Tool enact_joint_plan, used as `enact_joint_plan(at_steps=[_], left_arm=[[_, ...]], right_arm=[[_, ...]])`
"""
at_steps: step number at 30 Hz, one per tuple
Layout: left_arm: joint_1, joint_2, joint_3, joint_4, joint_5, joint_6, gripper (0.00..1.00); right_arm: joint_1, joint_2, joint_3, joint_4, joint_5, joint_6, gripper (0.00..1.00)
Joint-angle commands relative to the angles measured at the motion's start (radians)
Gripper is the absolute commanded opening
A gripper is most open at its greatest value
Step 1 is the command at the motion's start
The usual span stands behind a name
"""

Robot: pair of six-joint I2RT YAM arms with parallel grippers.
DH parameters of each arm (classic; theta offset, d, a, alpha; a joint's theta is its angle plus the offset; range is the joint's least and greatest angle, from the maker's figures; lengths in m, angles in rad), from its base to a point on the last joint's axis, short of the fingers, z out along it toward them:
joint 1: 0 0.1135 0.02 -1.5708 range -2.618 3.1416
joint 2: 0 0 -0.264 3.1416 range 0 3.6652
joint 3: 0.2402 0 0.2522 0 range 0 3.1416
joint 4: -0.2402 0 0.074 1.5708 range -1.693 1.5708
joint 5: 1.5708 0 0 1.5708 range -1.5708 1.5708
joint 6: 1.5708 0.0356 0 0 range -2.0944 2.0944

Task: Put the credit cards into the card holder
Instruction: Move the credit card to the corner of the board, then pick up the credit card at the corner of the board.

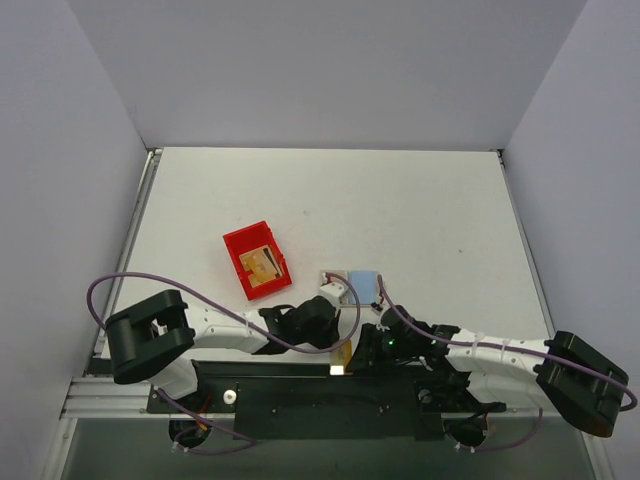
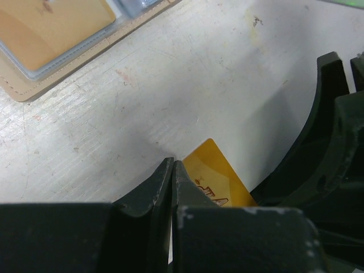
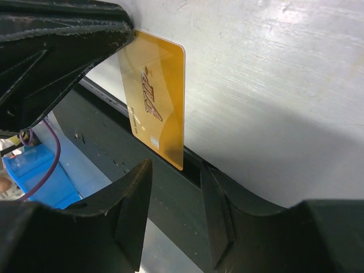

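My left gripper (image 2: 172,169) is shut on an orange-yellow credit card (image 2: 219,181), held on edge just above the table's near edge (image 1: 343,356). In the right wrist view this card (image 3: 156,96) hangs from the left fingers (image 3: 57,40). Its free end sits just beyond my right gripper (image 3: 176,190), which is open and not touching it. The card holder (image 1: 358,284) lies open on the table behind both grippers, light blue lining up. In the left wrist view its tan edge (image 2: 23,91) shows at top left, with an orange card (image 2: 51,28) in a clear pocket.
A red plastic bin (image 1: 236,246) stands left of the card holder with another orange card (image 1: 264,265) inside. A black rail (image 3: 114,148) runs along the table's near edge under the held card. Grey walls close in the table's sides and back.
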Motion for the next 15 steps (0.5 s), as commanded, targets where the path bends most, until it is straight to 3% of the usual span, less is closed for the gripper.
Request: enact_joint_plan(at_steps=[1, 15], left_arm=[[-0.01, -0.008, -0.024, 0.012, -0.026, -0.033, 0.1], [-0.016, -0.038, -0.048, -0.031, -0.045, -0.062, 0.09]], right_arm=[[0.002, 0.039, -0.013, 0.069, 0.016, 0.006, 0.36], [-0.021, 0.15, -0.001, 0.14, 0.031, 0.003, 0.32]])
